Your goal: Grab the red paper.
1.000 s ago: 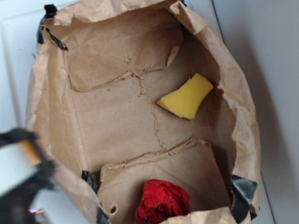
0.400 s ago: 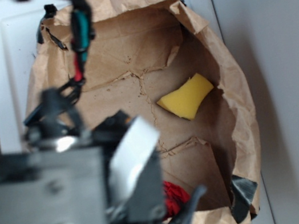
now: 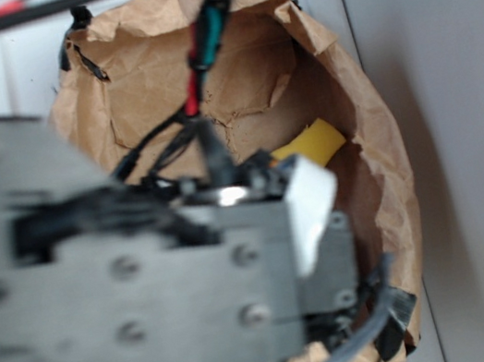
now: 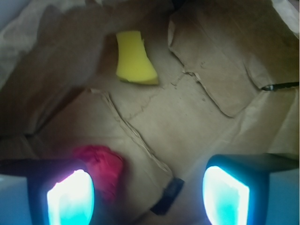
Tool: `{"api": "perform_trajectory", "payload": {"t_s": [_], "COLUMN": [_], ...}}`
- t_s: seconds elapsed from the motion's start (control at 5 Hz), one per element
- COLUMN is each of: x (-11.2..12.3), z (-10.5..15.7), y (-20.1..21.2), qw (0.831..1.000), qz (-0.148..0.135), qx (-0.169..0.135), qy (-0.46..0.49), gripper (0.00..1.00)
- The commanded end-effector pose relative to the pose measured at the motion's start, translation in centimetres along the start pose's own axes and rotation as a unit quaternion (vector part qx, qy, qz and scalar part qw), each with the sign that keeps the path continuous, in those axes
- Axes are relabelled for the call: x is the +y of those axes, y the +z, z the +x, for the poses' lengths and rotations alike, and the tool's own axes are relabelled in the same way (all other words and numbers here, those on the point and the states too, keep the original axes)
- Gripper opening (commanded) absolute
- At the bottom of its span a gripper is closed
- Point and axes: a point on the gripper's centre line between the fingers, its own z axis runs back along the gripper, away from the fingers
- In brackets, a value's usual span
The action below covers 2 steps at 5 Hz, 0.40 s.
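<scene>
my gripper [image 4: 147, 194] hangs wide open and empty above the brown paper bag [image 4: 211, 61], the crumpled red paper ball [image 4: 101, 164] beside one finger, so i judge the grab not yet done.

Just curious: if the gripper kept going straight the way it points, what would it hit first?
Probably the bare brown paper bag floor between its open jaws; the red paper lies off beside one jaw, though depth is unclear.
</scene>
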Motion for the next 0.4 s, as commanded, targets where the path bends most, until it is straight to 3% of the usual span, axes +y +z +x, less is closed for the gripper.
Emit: {"api": "perform_trajectory", "payload": {"t_s": [0.0, 0.2], "x": [-0.37, -0.41], "z": [0.93, -0.02], "y": [0.39, -0.07], "qw": [0.998, 0.997], "qz": [0.001, 0.020], "qx": [0.023, 0.062], "qy": [0.062, 0.046], "gripper": [1.00, 1.00]}}
